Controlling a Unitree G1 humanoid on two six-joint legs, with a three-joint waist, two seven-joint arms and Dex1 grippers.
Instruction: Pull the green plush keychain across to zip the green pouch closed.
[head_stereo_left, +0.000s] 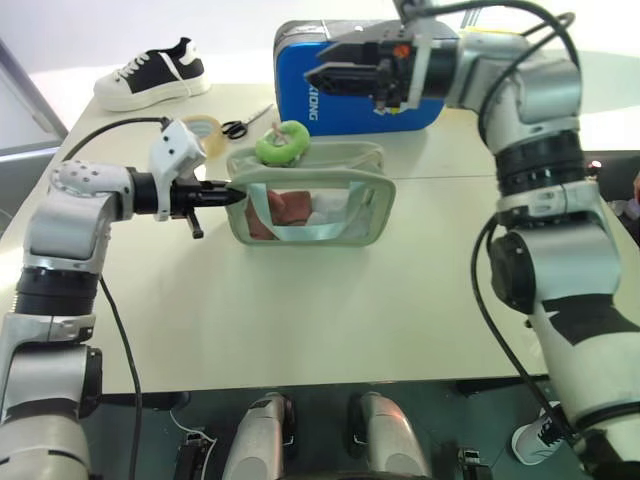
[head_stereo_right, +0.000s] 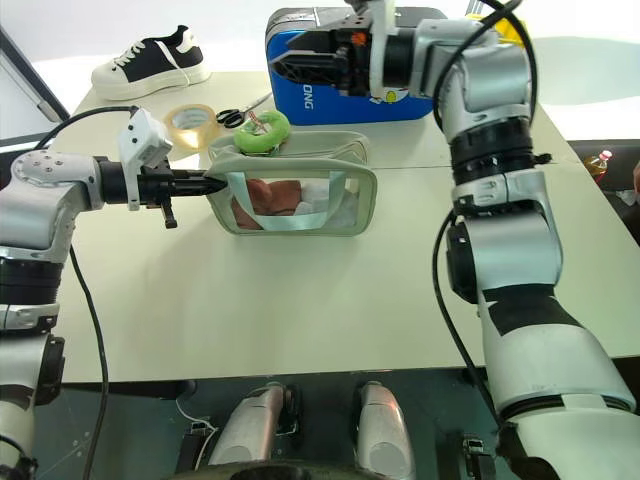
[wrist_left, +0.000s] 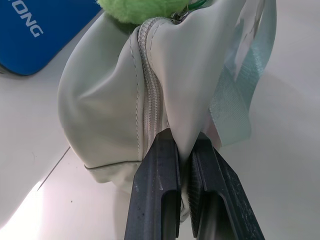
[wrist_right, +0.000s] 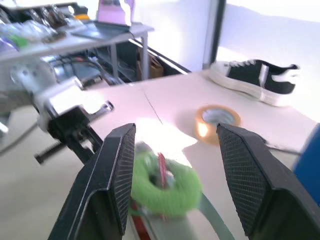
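The pale green pouch (head_stereo_left: 310, 205) stands on the table with its clear window facing me, pink and white contents inside. The green plush keychain (head_stereo_left: 282, 143) rests on the pouch's top, toward its left end. My left gripper (head_stereo_left: 232, 196) is shut on the pouch's left end; the left wrist view shows the fabric (wrist_left: 110, 100) beside the zipper pinched between the fingers (wrist_left: 160, 170). My right gripper (head_stereo_left: 330, 72) hangs open above and behind the pouch, pointing left. In the right wrist view the keychain (wrist_right: 162, 187) lies below its spread fingers (wrist_right: 120, 170), apart from them.
A blue hard case (head_stereo_left: 300, 90) stands right behind the pouch, just beyond the right gripper. A tape roll (head_stereo_left: 205, 133) and scissors (head_stereo_left: 245, 122) lie behind the pouch's left end. A black and white sneaker (head_stereo_left: 155, 75) sits at the far left corner.
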